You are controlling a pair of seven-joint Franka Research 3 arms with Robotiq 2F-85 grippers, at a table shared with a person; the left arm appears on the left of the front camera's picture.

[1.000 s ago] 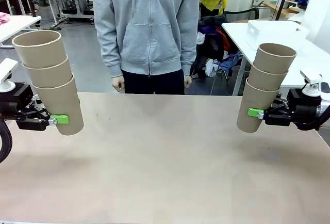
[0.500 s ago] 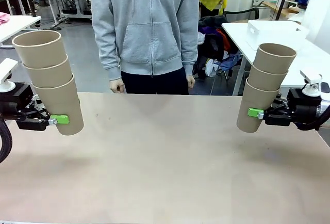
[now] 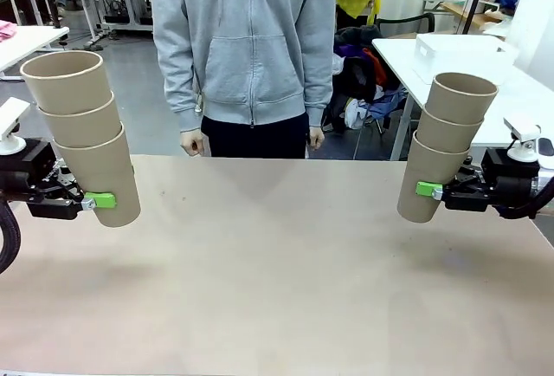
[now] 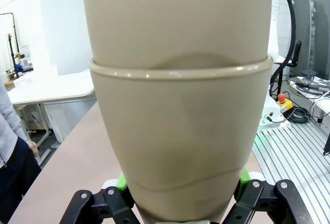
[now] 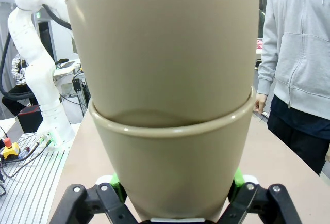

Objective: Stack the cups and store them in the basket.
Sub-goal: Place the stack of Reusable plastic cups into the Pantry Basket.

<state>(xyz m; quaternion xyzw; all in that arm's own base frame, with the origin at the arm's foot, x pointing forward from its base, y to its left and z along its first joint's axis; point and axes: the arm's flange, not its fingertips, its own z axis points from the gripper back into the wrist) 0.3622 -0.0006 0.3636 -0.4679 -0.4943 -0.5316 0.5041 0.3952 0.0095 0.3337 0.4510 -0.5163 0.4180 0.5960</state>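
A stack of three tan cups (image 3: 85, 129) hangs above the table's left side, leaning a little left, with my left gripper (image 3: 102, 200) shut on the lowest cup. In the left wrist view that stack (image 4: 180, 105) sits between the green pads (image 4: 244, 178). Another stack of three cups (image 3: 446, 142) leans right above the table's right side, and my right gripper (image 3: 424, 191) is shut on its lowest cup. The right wrist view shows this stack (image 5: 170, 105) close up between the fingers. The white basket (image 3: 463, 51) stands on a white side table at the back right.
A person in a grey hoodie (image 3: 247, 47) stands at the far edge, hands (image 3: 192, 142) hanging down by the table edge. The tan table (image 3: 277, 272) lies bare between both stacks. The other arm (image 5: 38, 64) shows at the left of the right wrist view.
The person has shifted slightly to the left. Both arms and their cup stacks have not moved.
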